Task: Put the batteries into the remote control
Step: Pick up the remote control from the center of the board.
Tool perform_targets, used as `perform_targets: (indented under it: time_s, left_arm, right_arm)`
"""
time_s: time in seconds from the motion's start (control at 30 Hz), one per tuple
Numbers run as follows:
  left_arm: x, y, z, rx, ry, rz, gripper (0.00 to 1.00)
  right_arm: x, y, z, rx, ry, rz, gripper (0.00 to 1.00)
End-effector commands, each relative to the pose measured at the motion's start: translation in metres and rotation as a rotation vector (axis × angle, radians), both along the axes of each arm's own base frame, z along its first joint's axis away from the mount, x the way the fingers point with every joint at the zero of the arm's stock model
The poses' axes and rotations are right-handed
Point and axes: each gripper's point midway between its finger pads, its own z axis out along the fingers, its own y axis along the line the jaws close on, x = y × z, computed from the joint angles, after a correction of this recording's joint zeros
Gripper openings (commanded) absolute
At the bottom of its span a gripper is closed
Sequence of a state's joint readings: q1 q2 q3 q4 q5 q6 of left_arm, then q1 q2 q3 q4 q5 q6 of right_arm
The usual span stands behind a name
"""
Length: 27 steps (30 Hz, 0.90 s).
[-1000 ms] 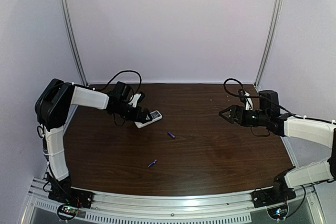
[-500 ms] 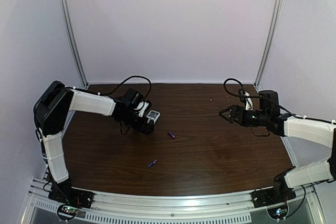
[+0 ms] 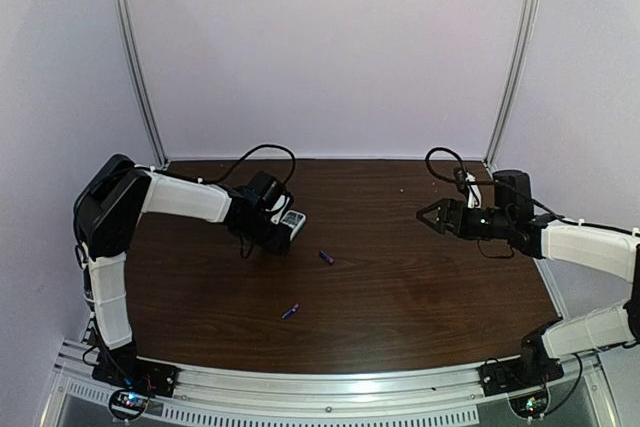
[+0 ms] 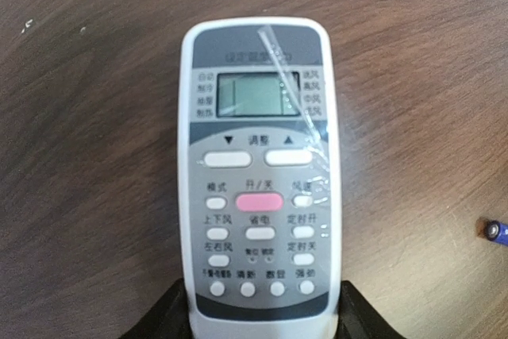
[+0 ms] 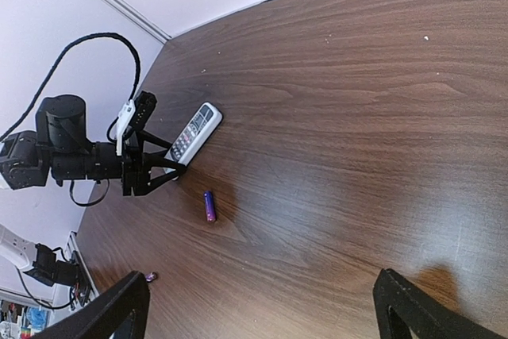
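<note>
Left gripper (image 4: 264, 317) pinches the face-up remote control (image 4: 258, 172) on the tabletop (image 4: 79, 117). The hold looks shallow, so lifting may tip it. Right gripper (image 3: 424, 215) is released, and the batteries (image 3: 326, 257) lie loose.

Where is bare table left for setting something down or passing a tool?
Bare: the stretch of table between the batteries and the right tool, and along the back wall. Crowded: far left, where the left tool grips the remote control.
</note>
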<state>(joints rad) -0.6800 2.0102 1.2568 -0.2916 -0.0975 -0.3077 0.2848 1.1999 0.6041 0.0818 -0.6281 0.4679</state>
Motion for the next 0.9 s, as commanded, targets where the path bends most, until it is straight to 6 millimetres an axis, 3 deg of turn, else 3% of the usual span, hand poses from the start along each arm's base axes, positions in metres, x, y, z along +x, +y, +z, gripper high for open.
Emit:
perform_targets:
  time_s: [0.0,0.1,0.23,0.33,0.43,0.6,0.87]
  left_arm:
    - [-0.001,0.002,0.002,0.017,0.008,-0.003,0.47]
    - [-0.003,-0.011,0.027,-0.058,-0.020,-0.058,0.41]
    - [-0.014,-0.031,0.080,-0.196,-0.047,-0.161,0.35]
    - [-0.028,-0.038,0.119,-0.272,-0.072,-0.218,0.34]
    - [-0.055,-0.051,0.155,-0.326,-0.148,-0.343,0.34]
    - [-0.091,-0.067,0.181,-0.244,-0.312,-0.474,0.33]
    - [-0.111,-0.088,0.204,-0.126,-0.528,-0.520,0.31]
  right_arm:
    - [0.008,0.003,0.019,-0.005,-0.052,0.019,1.00]
    - [0.007,0.007,0.028,-0.001,-0.079,0.049,1.00]
    - [0.000,0.013,0.051,0.002,-0.161,0.122,1.00]
    - [-0.006,0.016,0.069,0.016,-0.214,0.154,1.00]
    - [-0.011,0.020,0.083,0.045,-0.229,0.174,1.00]
    - [-0.022,0.032,0.116,0.151,-0.251,0.193,0.99]
    - [-0.038,0.060,0.134,0.202,-0.174,0.238,0.94]
